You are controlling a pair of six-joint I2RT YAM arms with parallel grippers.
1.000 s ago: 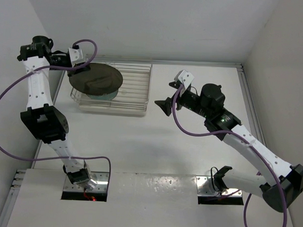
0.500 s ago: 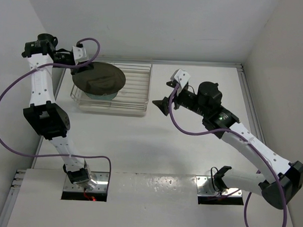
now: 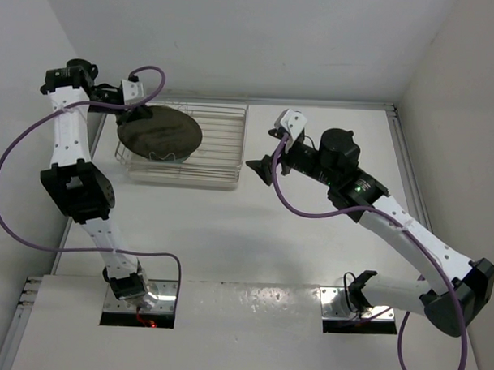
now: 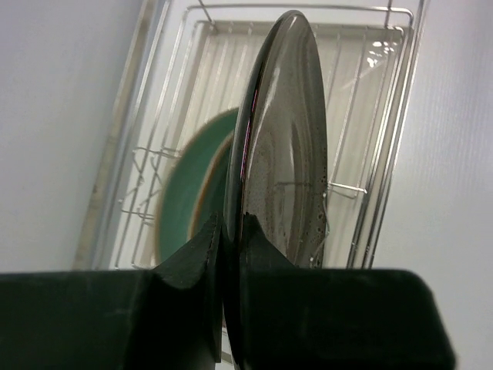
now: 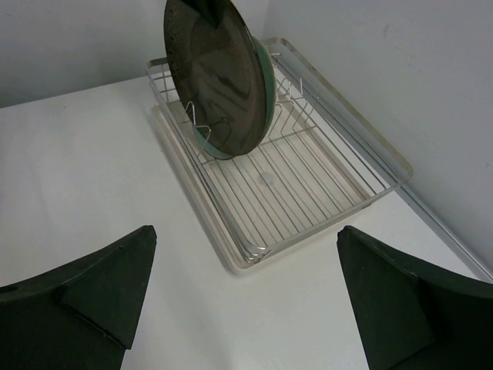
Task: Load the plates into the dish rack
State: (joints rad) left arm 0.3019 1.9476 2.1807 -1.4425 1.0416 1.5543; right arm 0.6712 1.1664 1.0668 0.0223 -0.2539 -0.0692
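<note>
Dark brown glazed plate point(image 3: 159, 133) point(image 4: 281, 154) point(image 5: 216, 77): glossy and round, standing on edge at the left end of the dish rack point(image 3: 220, 143) point(image 4: 370, 154) point(image 5: 308, 193). The rack sits at the far left corner of the table point(image 3: 253, 234).
- Orientation: tilted rather than fully upright. The broad face is turned toward the near edge of the table and partly upward. The left wrist view shows the plate edge-on, its rim line running straight away from the claw.
- Lower rim: down among the zigzag wire dividers. Whether it rests on the tray base cannot be told.
- Mint-green plate point(image 3: 173, 156) point(image 4: 189, 185) point(image 5: 269, 81): just behind the brown one on its far side, and mostly covered by it.
- Left claw point(image 3: 136, 112) point(image 4: 227, 254): clenched on the brown plate's upper rim, one finger on each face.
- Right claw point(image 3: 262, 168) point(image 5: 245, 239): fingers spread wide and holding nothing. It hangs above the table just right of the rack and points at it.
- Change from a second ago: the brown plate's outline in the top view is rounder and has shifted a little rightward. Less green shows beneath it. The left wrist sits a little lower. The right claw has edged slightly toward the rack
</note>
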